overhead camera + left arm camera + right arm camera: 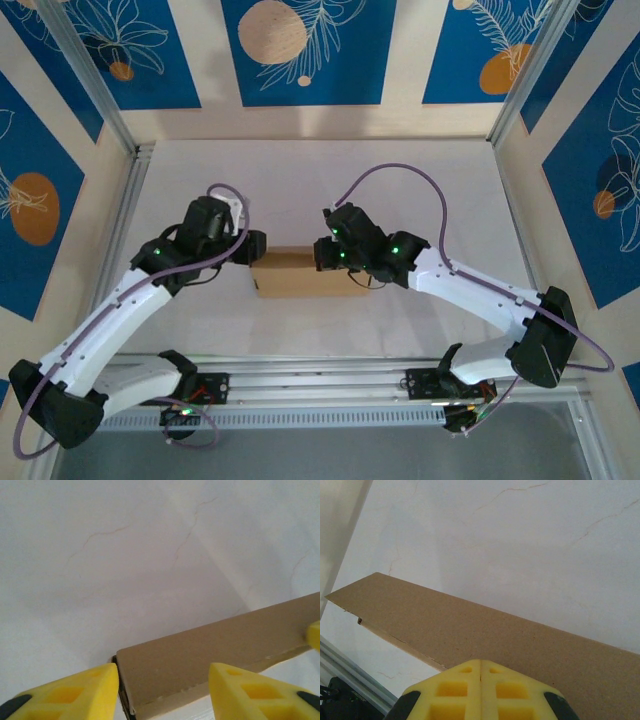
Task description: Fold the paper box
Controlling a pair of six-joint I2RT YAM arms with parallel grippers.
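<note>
The paper box [295, 272] stands folded up, its top still open, at the middle of the white table, plain brown cardboard with its long side running left to right. My left gripper [252, 247] is at the box's left end. In the left wrist view the gripper [162, 680] is open, its yellow fingers [75, 692] standing on either side of the box's [215, 650] end corner without squeezing it. My right gripper [325, 252] is at the right part of the box. In the right wrist view the gripper [480, 662] is shut on the edge of the box's cardboard flap.
An aluminium rail [320, 375] runs along the near table edge in front of both arm bases. Metal frame posts [125, 150] and blue patterned wall panels close in the left, right and back sides. White tabletop [320, 180] lies behind the box.
</note>
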